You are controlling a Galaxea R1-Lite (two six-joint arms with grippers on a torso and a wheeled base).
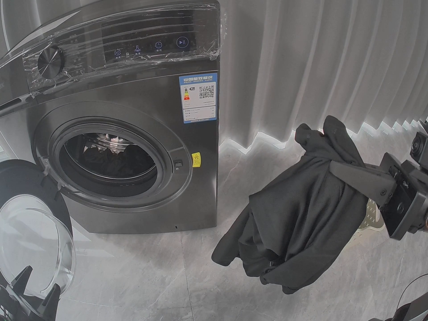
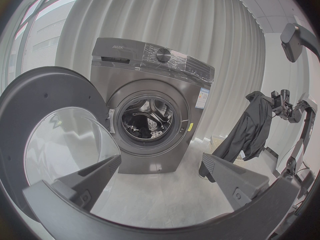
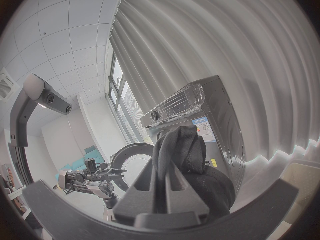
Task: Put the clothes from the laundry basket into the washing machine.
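The right hand (image 1: 335,169) pinches the black garment (image 1: 294,221), which hangs draped beneath it.

The right gripper (image 1: 335,169), at the frame's right edge, has matte dark-grey wedge fingers (image 1: 359,180) on a black block housing (image 1: 401,207). The left gripper (image 2: 160,162) has identical fingers, textured pads (image 2: 208,163) and one screw (image 2: 237,196) per finger.
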